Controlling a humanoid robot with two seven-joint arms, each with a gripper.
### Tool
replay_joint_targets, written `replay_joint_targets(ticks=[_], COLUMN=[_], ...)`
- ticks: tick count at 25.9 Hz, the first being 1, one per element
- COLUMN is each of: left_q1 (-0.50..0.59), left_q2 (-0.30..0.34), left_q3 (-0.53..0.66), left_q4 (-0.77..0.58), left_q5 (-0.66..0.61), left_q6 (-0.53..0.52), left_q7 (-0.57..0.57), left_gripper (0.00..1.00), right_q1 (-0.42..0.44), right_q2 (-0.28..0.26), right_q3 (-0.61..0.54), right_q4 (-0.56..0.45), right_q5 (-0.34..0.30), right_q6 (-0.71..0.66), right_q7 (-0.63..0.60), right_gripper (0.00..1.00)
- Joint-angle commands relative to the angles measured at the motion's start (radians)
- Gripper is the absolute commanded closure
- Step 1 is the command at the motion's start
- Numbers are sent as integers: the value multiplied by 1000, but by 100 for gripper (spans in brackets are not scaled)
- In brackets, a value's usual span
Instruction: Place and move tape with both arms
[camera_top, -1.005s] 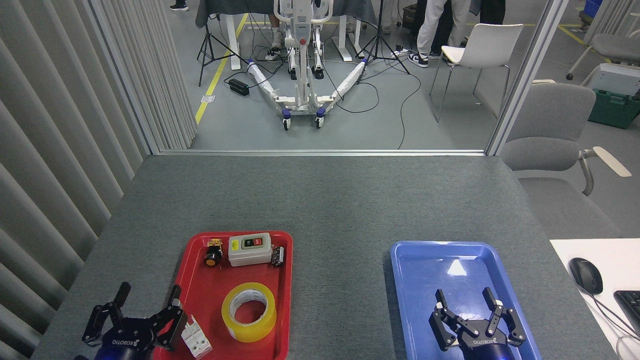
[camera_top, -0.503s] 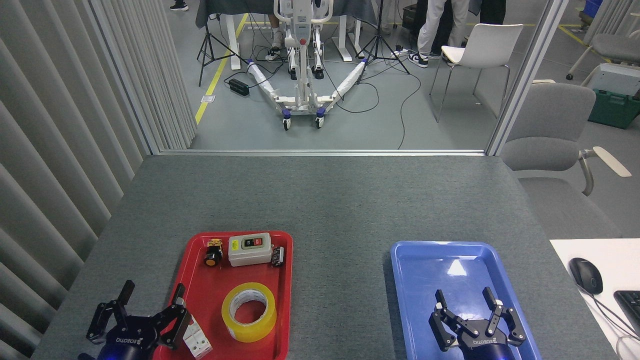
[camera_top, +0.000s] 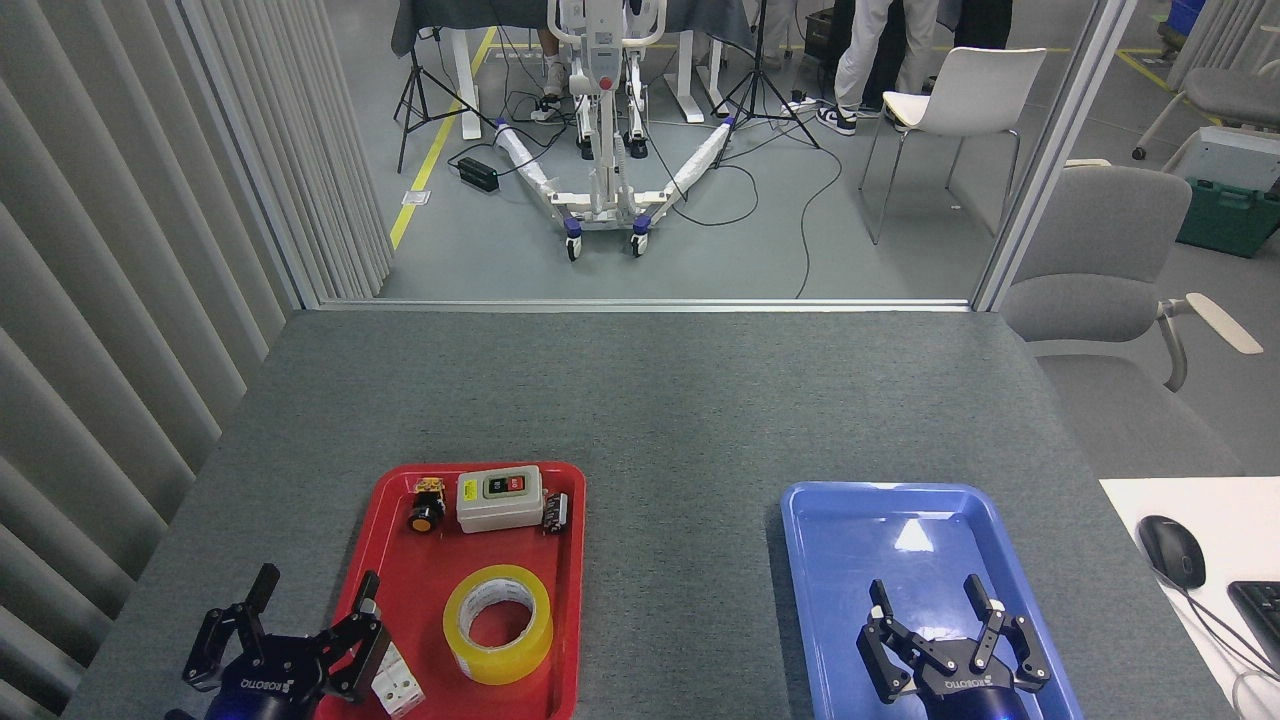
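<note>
1. Left tool: black multi-finger tool at the near-left corner of the grey felt-topped counter, fingers spread, holding nothing. It hangs at the near-left edge of the red plastic tray, beside a small white terminal block.
2. Risk, left side: the white block sits between this tool and the tape. A sideways reach would likely knock the block or catch the tray rim and shift the whole tray.
3. Red tray, near-left area of the counter: at its far end a black-and-yellow push button, a grey switch box with red and black buttons and a small dark component. In the near half lies the wide roll of translucent yellow packing tape with a white core, flat, hole upward, untouched.
4. Risk, tape: the smooth round roll may slip from the fingers if they grip off-centre.
5. Blue plastic tray, near-right area: nothing lies in it.
6. Right tool: black, fingers apart, empty, over the blue tray's near end. If it stays there, a transfer into that tray could collide with it.
</note>
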Motion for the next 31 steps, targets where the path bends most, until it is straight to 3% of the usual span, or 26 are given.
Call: replay_joint_targets(ticks=[1, 5, 11, 13, 18, 22, 25, 31], left_q1=[3, -63, -219, -291, -469, -555, -568, -588], left_q2=[14, 117, 171, 195, 287, 284, 281, 237], left_q3=[0, -15, -63, -124, -321, -400, -404, -434], left_q4=[4, 11, 90, 113, 220, 260, 274, 321], left_q5=[53, 206, 297, 298, 304, 312, 329, 329], left_q6=[-1, -55, -115, -118, -170, -170, -170, -138], left_q7=[-11, -81, -528, -637, -784, -848, -878, -1049], left_gripper=[0, 0, 0, 0, 0, 1, 1, 1], right_q1=[1, 1, 1, 1, -1, 1, 1, 1], right_q2=[0, 0, 0, 0, 0, 0, 0, 0], right_q3=[0, 0, 0, 0, 0, 0, 0, 0], right_q4=[0, 0, 0, 0, 0, 0, 0, 0], right_q5=[1, 1, 1, 1, 1, 1, 1, 1], right_q6=[1, 1, 1, 1, 1, 1, 1, 1], right_q7=[1, 1, 1, 1, 1, 1, 1, 3], right_gripper=[0, 0, 0, 0, 0, 0, 0, 0])
